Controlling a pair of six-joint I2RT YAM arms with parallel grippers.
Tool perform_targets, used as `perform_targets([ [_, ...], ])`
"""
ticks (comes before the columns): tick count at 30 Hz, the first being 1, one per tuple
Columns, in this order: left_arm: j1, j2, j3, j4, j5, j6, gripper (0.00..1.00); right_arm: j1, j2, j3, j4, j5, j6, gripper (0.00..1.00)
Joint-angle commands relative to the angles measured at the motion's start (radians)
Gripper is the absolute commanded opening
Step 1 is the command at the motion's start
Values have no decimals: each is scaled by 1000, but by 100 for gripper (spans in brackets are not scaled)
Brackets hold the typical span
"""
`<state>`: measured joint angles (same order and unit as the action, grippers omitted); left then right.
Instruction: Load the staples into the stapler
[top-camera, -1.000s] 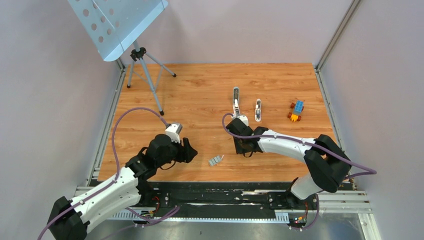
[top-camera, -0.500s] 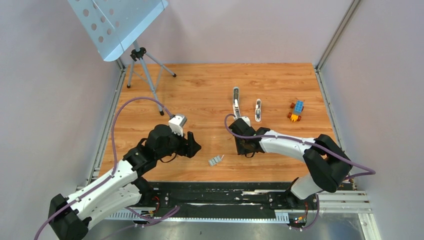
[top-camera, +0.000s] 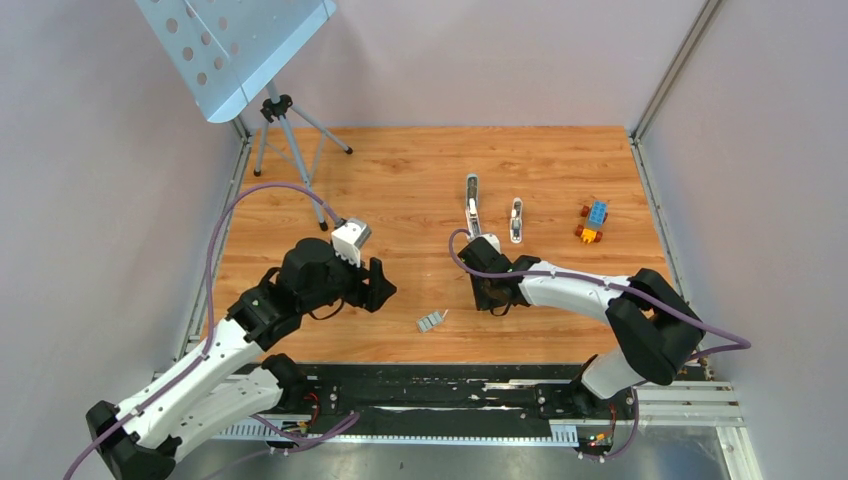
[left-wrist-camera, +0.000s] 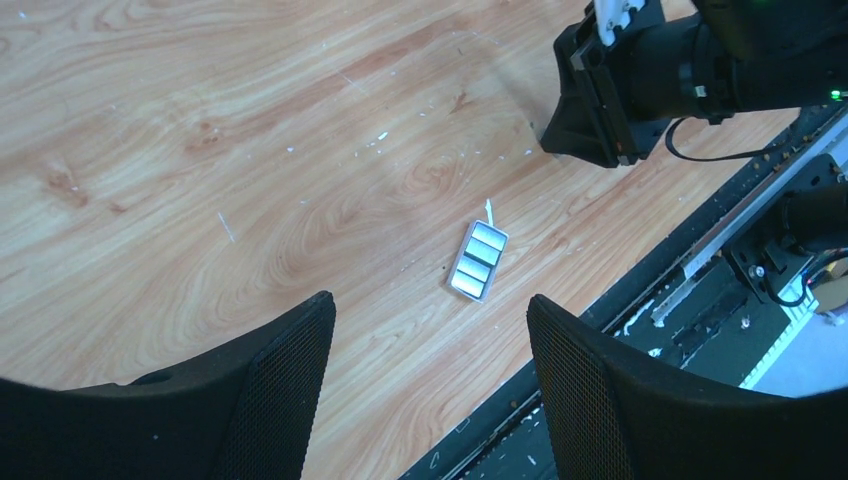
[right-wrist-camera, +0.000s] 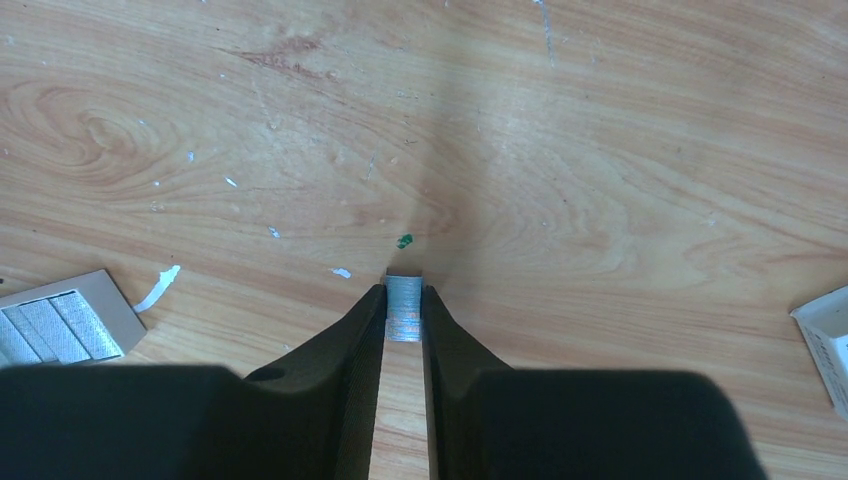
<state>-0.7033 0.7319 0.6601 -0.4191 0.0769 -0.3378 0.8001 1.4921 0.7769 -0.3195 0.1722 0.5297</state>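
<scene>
My right gripper (right-wrist-camera: 404, 296) is shut on the staples (right-wrist-camera: 404, 303), a tiny ribbed silvery block held low over the wooden floor. In the top view this gripper (top-camera: 492, 299) is at the middle of the board. The stapler (top-camera: 471, 200) lies farther back, slim, grey at its far end and white at its near end. My left gripper (left-wrist-camera: 428, 312) is open and empty, hovering left of a small card tray of staple strips (left-wrist-camera: 478, 260). The tray also shows in the top view (top-camera: 430, 321), between the two grippers, and in the right wrist view (right-wrist-camera: 60, 325).
A slim white and dark object (top-camera: 516, 220) lies right of the stapler. A colourful toy-brick block (top-camera: 592, 221) sits at the right. A white box corner (right-wrist-camera: 828, 340) shows at the right wrist view's edge. A tripod with a perforated plate (top-camera: 285, 130) stands at the back left. The black base rail (top-camera: 440, 390) runs along the near edge.
My left arm has lifted and shifted; its gripper went up, with hardly any move sideways. My right gripper has stayed nearly still.
</scene>
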Motion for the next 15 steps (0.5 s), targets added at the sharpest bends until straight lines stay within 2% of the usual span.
perform_targets([
  [1,5,-33,90,-131,4,90,74,-15,-11,-13,-25,9,-18,21],
  [5,5,-68,114,-187,-35,140,75,-23,-17,6,-29,6,-33,21],
  [9,5,-113,73,-161,-49,158,76,-50,-16,42,-49,8,-64,21],
  [15,5,-128,66,-161,-63,161,77,-150,-18,105,-70,0,-129,21],
])
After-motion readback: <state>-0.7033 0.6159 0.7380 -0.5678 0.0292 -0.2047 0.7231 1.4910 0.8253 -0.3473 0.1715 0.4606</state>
